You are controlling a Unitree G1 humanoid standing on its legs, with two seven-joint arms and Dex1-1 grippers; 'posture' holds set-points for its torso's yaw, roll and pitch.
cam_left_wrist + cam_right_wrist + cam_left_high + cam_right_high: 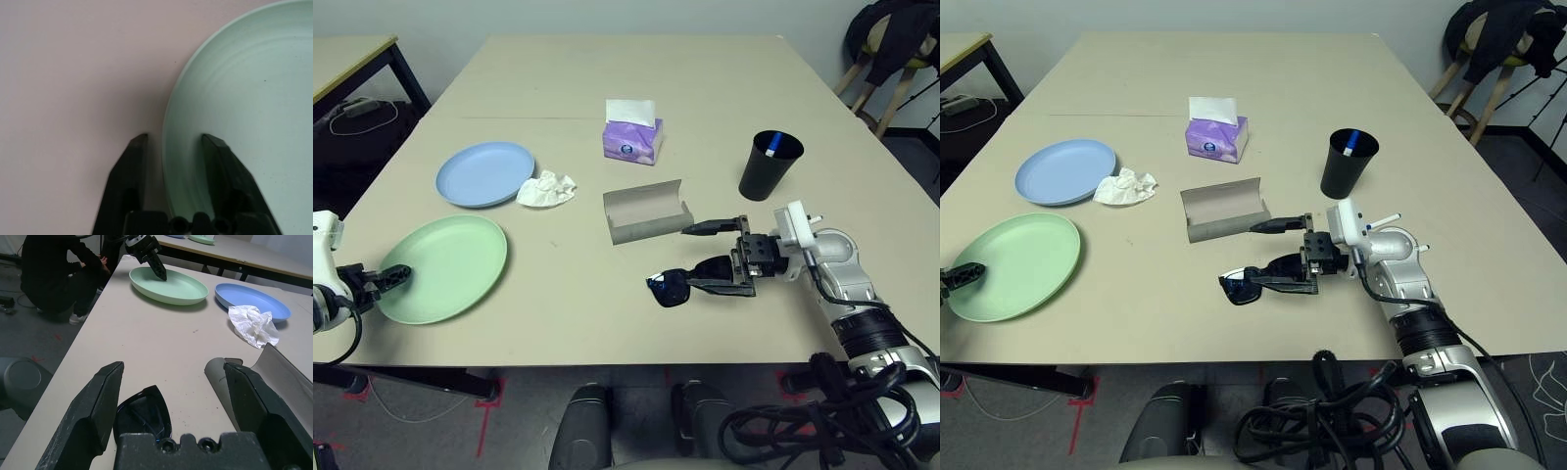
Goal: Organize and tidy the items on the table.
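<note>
1. Beige bench (724,108) carries everything; the left gripper (395,275) reaches in from the nine o'clock edge, angled downward, its fingers straddling the rim of the mint green plate (445,267), one finger over the plate and one outside it, narrowed around the rim though a firm pinch cannot be confirmed.
2. The right gripper (710,257) points level toward nine o'clock from a bent silver forearm, jaws spread wide and holding nothing; one finger lies beside the black sunglasses (690,281), the other near the end of the grey glasses case (646,211).
3. The left wrist view shows the plate rim running between the two fingers, which the head views leave too small to judge.
4. The right wrist view shows a person (58,269) in dark clothes crouched beyond the bench's edge.
5. The glasses case lies open, its long axis running nine to three o'clock, at the bench's centre.
6. The sunglasses lie just at six o'clock of the case, lenses toward nine.
7. The light blue plate (484,173) sits at twelve o'clock of the green one, the crumpled white tissue (547,189) touching its three o'clock edge.
8. The black cup (770,164) stands upright at two o'clock of the case, a white-blue marker (772,145) inside it.
</note>
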